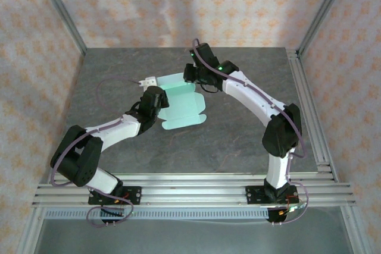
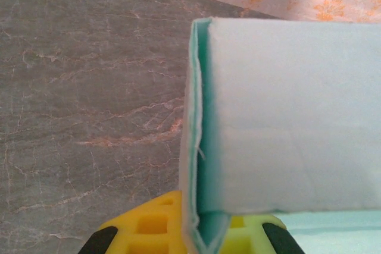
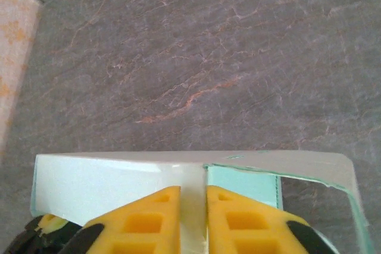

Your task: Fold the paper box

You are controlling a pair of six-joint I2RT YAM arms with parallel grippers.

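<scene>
The paper box is a pale mint card sheet lying partly folded at the middle of the table, with both arms at it. My left gripper is at its left edge. In the left wrist view the left gripper is shut on a folded edge of the paper box, which stands up as a wall ahead of the yellow fingers. My right gripper is at the sheet's far edge. In the right wrist view the right gripper is slightly open at an upright flap of the paper box.
The grey stone-patterned table stretches around the sheet. Aluminium rails run along the near edge and up the right side. Patterned walls close in the back and both sides. A thin cable loops over the table's left part.
</scene>
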